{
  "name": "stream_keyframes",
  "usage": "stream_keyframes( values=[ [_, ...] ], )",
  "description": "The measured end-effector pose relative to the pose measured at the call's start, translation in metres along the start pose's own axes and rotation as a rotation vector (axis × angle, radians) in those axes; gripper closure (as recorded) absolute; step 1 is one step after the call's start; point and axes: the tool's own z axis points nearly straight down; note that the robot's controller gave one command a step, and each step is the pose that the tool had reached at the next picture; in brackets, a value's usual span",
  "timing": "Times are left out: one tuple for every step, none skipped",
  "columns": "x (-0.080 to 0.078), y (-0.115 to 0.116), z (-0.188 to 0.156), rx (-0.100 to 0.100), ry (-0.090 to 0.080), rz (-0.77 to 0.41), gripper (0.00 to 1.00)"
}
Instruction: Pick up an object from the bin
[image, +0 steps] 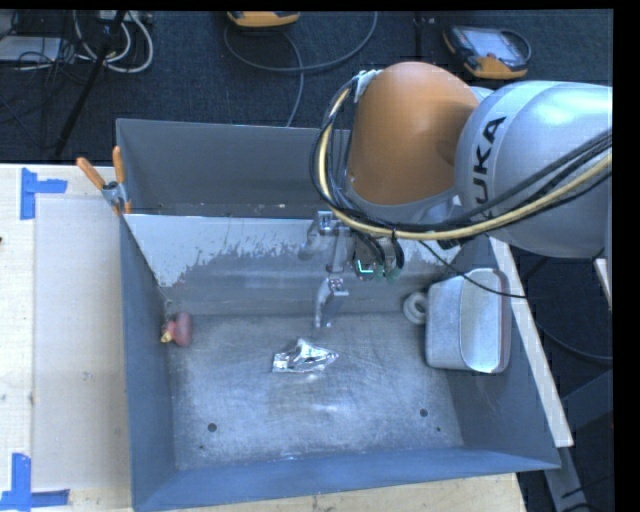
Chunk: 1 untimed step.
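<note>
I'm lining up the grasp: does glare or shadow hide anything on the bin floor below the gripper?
Camera view: the crumpled silver piece at mid-floor glints brightly, with no shadow over it; pale sheen streaks the back wall of the bin behind the gripper; the small reddish thing by the left wall lies evenly lit.

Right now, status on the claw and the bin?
Claw mid-bin, just beyond crumpled silver piece. Small reddish piece off by view-left wall. Nothing between claw and silver piece.

Crumpled silvery scrap (303, 357) (shiny, foil-like) — flattish, loose on the bin (380, 425) floor, near centre
</note>
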Motion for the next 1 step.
stream_keyframes(
  values=[
    [0.0602, -0.0252, 0.0999, 0.001, 0.003, -0.133, 0.0]
  ],
)
